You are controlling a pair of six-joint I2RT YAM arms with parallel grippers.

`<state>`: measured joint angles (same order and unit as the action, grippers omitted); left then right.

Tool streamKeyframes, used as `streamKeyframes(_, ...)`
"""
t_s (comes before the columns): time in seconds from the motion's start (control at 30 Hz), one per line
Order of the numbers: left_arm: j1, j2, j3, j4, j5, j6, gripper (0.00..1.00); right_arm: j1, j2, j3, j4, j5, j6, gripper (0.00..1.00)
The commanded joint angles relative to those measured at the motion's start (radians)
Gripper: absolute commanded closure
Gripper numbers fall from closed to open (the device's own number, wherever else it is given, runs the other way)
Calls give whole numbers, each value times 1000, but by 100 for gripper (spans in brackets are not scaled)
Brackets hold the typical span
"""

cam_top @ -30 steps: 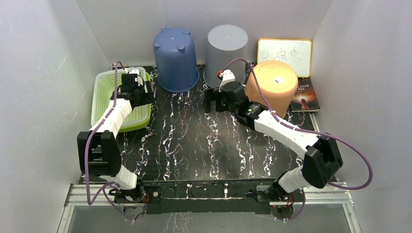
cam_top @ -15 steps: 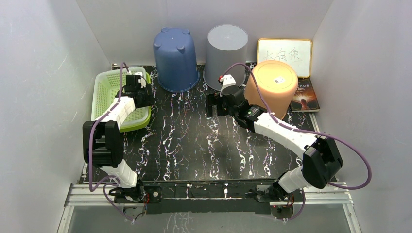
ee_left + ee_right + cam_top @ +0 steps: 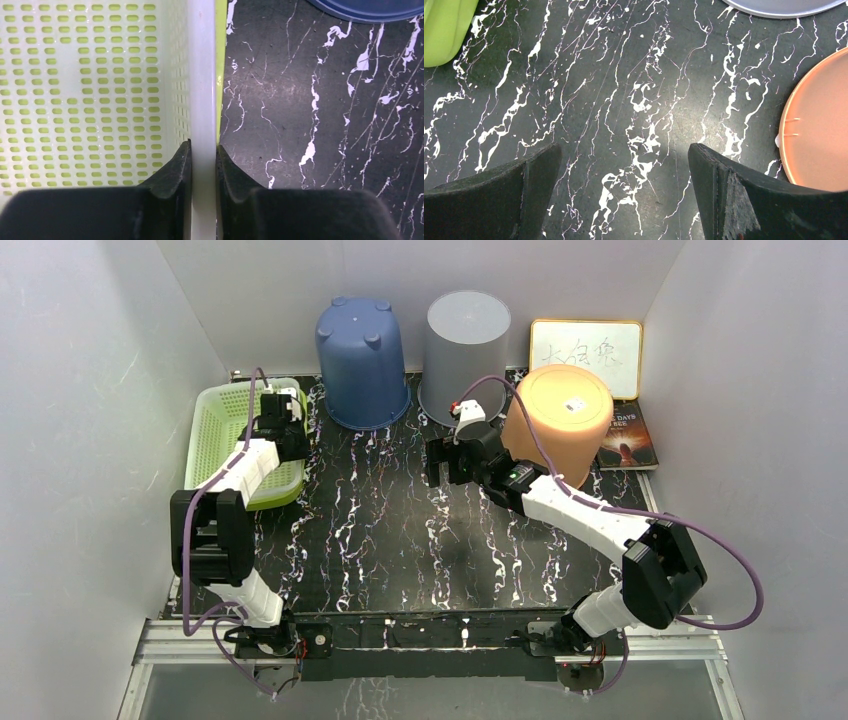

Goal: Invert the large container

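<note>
The left gripper (image 3: 202,162) is pinched onto the right-hand wall of the white basket nested in the green one (image 3: 222,430). One finger is inside the mesh and one outside, with the pale rim clamped between them. The basket is mouth up at the left edge of the counter (image 3: 400,540), toward the far-left corner. It has not been raised yet.

Going by its perforated walls and thin rim, I judge it to be light plastic. It is probably fairly stiff along the rim but likely to flex in the mesh panels. A one-sided pinch should carry it, though it may sag or swivel about the fingers when rolled over. The rim on a long side, as here, seems the sound place to hold it, since the mesh offers little to bite on. The plastic looks smooth, so a firm clamp matters.

The right gripper (image 3: 624,160) is spread wide and holds nothing. It hovers over bare counter toward the far edge, just beside the orange bucket (image 3: 560,420). A blue bucket (image 3: 358,360) and a grey bucket (image 3: 466,340) stand bottom up along the far edge. A whiteboard (image 3: 586,355) and a book (image 3: 628,438) lie at the far-right corner.
</note>
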<state>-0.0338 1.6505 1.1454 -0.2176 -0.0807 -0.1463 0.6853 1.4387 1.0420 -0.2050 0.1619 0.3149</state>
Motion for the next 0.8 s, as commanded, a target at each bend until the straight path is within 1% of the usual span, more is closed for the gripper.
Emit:
streamKeyframes(0.0, 11, -42, -10, -25, -18, 9, 100, -3, -31, -1, 59, 20, 1, 2)
streamKeyframes(0.1, 11, -62, -4, -48, -32, 16, 100, -2, -32, -9, 59, 24, 1, 2)
streamKeyframes(0.17, 10, -87, 31, -89, -48, 19, 100, -3, -32, -14, 59, 30, 0, 2)
streamKeyframes(0.47, 7, -259, 245, -314, -49, 26, 100, -13, -34, -14, 61, 33, 1, 2)
streamKeyframes(0.53, 8, -292, 280, -361, -33, 29, 100, -14, -39, -8, 59, 31, 1, 2)
streamKeyframes(0.67, 5, -389, 314, -401, 49, 8, 100, -15, -43, 21, 47, 15, -11, 3)
streamKeyframes(0.77, 3, -447, 364, -448, 46, 10, 100, -14, -41, 50, 28, 14, -35, 3)
